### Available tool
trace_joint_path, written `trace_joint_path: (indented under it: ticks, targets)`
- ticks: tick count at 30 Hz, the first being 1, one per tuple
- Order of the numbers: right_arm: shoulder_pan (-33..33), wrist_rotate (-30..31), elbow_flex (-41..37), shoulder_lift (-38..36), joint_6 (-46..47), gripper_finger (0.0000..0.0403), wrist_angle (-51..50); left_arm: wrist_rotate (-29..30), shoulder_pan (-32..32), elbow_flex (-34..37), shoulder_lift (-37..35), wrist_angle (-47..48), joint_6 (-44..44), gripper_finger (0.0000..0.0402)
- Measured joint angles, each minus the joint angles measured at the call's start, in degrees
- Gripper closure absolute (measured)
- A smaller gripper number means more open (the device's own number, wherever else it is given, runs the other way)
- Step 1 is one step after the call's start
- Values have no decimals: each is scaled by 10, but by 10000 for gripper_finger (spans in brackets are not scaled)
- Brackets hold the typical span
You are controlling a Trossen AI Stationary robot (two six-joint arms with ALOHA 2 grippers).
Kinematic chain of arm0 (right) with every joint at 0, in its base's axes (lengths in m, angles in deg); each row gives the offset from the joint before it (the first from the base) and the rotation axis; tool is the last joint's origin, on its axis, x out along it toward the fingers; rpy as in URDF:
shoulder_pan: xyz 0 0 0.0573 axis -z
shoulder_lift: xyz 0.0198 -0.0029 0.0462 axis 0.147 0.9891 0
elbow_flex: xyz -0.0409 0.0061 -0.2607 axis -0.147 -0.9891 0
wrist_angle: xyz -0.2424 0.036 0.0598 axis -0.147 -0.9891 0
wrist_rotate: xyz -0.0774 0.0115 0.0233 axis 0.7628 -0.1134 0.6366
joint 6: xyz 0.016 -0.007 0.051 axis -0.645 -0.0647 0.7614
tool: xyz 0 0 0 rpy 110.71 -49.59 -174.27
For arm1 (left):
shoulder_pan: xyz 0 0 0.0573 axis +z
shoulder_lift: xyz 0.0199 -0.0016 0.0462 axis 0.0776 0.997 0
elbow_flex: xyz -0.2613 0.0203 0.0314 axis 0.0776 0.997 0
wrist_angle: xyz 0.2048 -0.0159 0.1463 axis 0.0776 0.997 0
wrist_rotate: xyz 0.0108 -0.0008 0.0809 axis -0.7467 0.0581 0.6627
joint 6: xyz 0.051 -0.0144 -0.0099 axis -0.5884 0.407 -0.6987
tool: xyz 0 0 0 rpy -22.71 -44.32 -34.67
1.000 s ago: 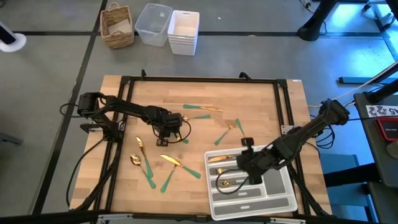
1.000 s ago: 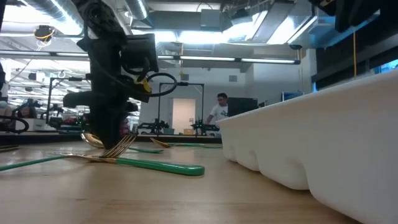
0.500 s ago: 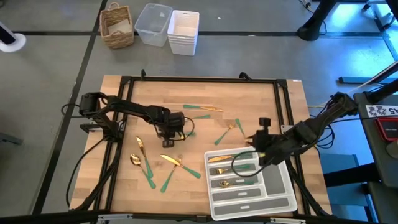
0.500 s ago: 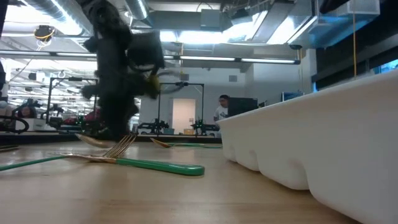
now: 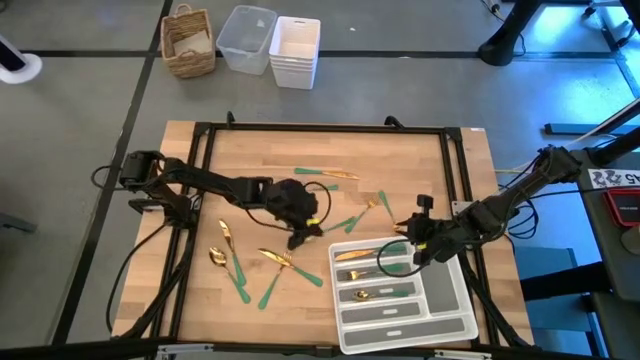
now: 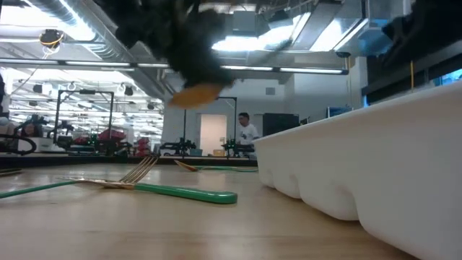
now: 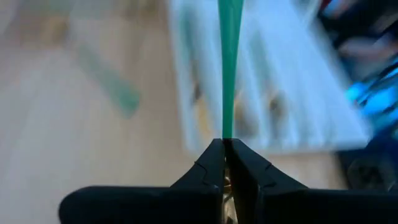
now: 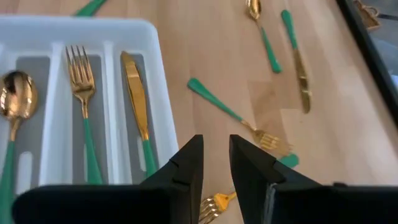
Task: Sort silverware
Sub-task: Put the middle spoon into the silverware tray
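Note:
My left gripper (image 5: 304,236) is shut on a green-handled spoon and hangs over the table's middle, left of the white tray (image 5: 440,318). In the low view the spoon's gold head (image 6: 195,94) floats blurred in the air. My right gripper (image 5: 413,237) (image 8: 216,146) is open and holds nothing, above the tray's far edge. A spoon (image 8: 13,93), a fork (image 8: 78,74) and a knife (image 8: 135,93) lie in the tray's compartments. Loose silverware lies flat on the wood: a knife (image 5: 327,174), a fork (image 5: 362,213), a spoon (image 5: 384,204), several pieces (image 5: 250,262) near the left. My left gripper pinches the spoon between its two shut fingers where the green handle (image 7: 227,127) meets the gold part. The handle (image 7: 229,68) sticks straight out past the fingertips. The spoon is lifted clear of the table.
A fork with a green handle (image 6: 151,186) lies close before the low camera, beside the tray's white wall (image 6: 375,166). A black frame (image 5: 320,128) runs round the wooden table. A wicker basket (image 5: 190,40) and plastic bins (image 5: 270,40) sit on the floor beyond the far edge.
My left gripper has risen from the table with the spoon and swung right and nearward toward the tray; the spoon is now lifted clear. My right gripper has drawn back out of the tray toward its far edge.

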Motion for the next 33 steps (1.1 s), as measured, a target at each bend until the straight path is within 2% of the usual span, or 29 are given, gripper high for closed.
trace_joint_path:
  ticks: [5, 8, 15, 22, 26, 33]
  targets:
    - [0, -1, -36, -11, 1, 323, 14, 57, -62, 0, 48, -208, 22, 398]
    - [0, 6, -36, -32, -11, 323, 18, 93, -89, -26, 88, -251, 22, 399]
    - [0, 59, -36, -123, -36, 323, 19, 107, -124, -176, 219, -253, 5, 399]
    - [0, 37, -36, -191, -38, 323, 17, 107, -144, -333, 349, -165, -9, 395]
    - [0, 1, -36, -214, -38, 323, 19, 122, -150, -375, 393, -126, -5, 398]
    - [0, -3, -36, -216, -38, 323, 18, 144, -153, -386, 424, -103, 44, 390]
